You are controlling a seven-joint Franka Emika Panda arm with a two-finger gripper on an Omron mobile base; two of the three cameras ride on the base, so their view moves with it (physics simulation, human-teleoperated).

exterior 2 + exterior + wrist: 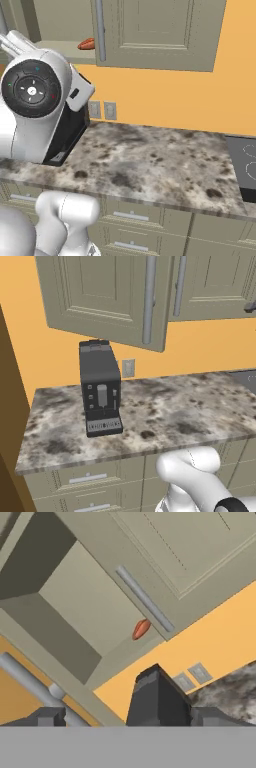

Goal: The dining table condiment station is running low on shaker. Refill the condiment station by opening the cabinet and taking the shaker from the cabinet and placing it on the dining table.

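Observation:
The cabinet (107, 293) hangs above the counter with one door swung open, its long grey bar handle (148, 301) facing out. In the hand view, which is rolled, the open cabinet (85, 607) shows a bare beige shelf with a reddish-brown oval lump (141, 629) at its edge, also seen from the right base (86, 44). The shaker is hidden. The dining table is out of view. My gripper (132, 717) is open, its fingertips (50, 716) far apart, below and in front of the cabinet opening and touching nothing.
A black coffee machine (100, 388) stands on the mottled stone counter (190, 416) under the open door. Wall outlets (102, 110) sit on the orange wall. A stovetop (245, 165) lies at the counter's right end. Drawers (87, 478) run below.

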